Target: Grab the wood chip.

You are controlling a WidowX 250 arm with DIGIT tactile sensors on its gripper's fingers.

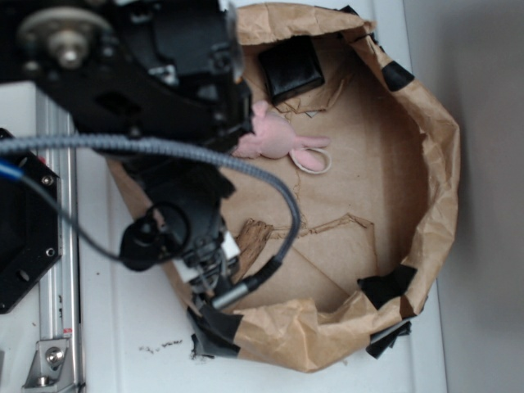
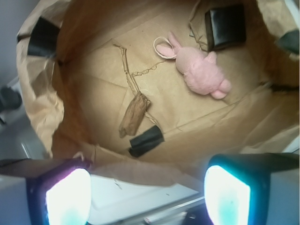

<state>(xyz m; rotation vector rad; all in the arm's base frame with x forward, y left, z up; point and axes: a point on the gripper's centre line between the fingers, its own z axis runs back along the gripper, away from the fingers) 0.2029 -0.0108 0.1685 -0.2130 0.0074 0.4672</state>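
Nothing done: small oblong brown bark-like wood chip (image 2: 134,115) is left lying ungrasped on crumpled brown paper liner (image 2: 101,70).
Fingers (image 2: 68,197): spread apart, empty.
Left: descent, closing.

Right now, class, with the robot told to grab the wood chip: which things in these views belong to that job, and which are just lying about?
Belongs to the job:
- wood chip, lying on the paper floor
- end effector, fingers apart, holding nothing

Just lying about:
- pink plush
- black square pad
- black tape piece beside the chip
- brown paper wall around it all
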